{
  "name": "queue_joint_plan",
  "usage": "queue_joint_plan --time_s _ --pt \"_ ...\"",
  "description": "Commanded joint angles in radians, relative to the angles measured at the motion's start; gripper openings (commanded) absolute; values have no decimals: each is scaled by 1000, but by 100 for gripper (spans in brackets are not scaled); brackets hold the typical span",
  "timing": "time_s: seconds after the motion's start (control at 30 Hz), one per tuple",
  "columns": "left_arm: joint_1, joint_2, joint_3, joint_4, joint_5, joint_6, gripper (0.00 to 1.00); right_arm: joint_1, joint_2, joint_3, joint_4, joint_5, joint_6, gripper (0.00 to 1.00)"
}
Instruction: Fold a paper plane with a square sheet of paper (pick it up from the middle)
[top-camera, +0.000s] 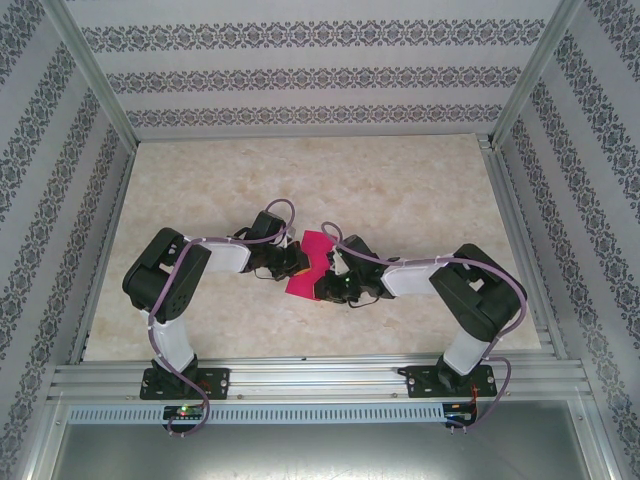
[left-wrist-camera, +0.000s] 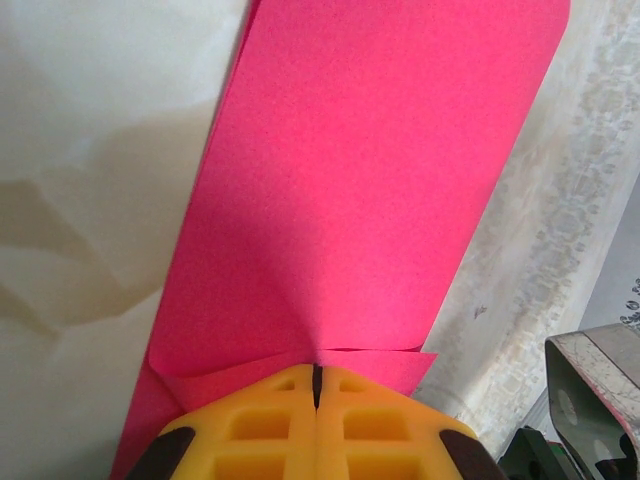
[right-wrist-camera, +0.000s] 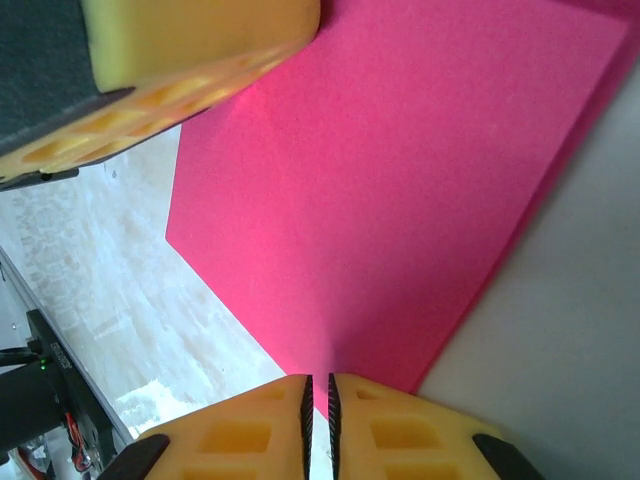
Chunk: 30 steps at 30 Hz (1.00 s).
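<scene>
Square sheet of paper (top-camera: 310, 255), folded: left pincer (left-wrist-camera: 316, 374) clamped tight on its left edge, right pincer (right-wrist-camera: 320, 384) at its right edge, jaws nearly closed.

Magenta-pink sheet of paper (left-wrist-camera: 380, 180) ahead of the fingers (left-wrist-camera: 260, 430), fingers yellow with black pads (left-wrist-camera: 158, 458), table (top-camera: 420, 190) beneath them beige marbled, walls (top-camera: 300, 75) white with grey floral stripes
</scene>
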Motion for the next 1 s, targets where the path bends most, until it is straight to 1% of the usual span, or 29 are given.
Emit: queue_joint_plan --time_s 0.0,0.2,0.33,0.43,0.57,0.67,0.73,0.97 --pt "5 56 -34 -86 -71 16 0 19 -13 -37 -118 -18 5 17" --pt "5 48 -32 -95 -70 25 0 17 -91 -28 -174 15 -9 17" --pt "6 46 -30 -99 -68 29 0 14 -154 29 -241 55 -26 17" --pt "6 44 -30 -98 -64 29 0 8 -169 63 -233 92 -8 16" --pt "5 40 -29 -102 -64 32 0 8 -124 112 -173 68 21 16" --pt "6 40 -29 -101 -64 32 0 15 -63 140 -115 36 49 16" --pt "5 41 -27 -102 -60 34 0 18 -23 158 -108 27 54 14" --pt "6 40 -22 -104 -51 36 0 17 65 128 -92 26 69 14"
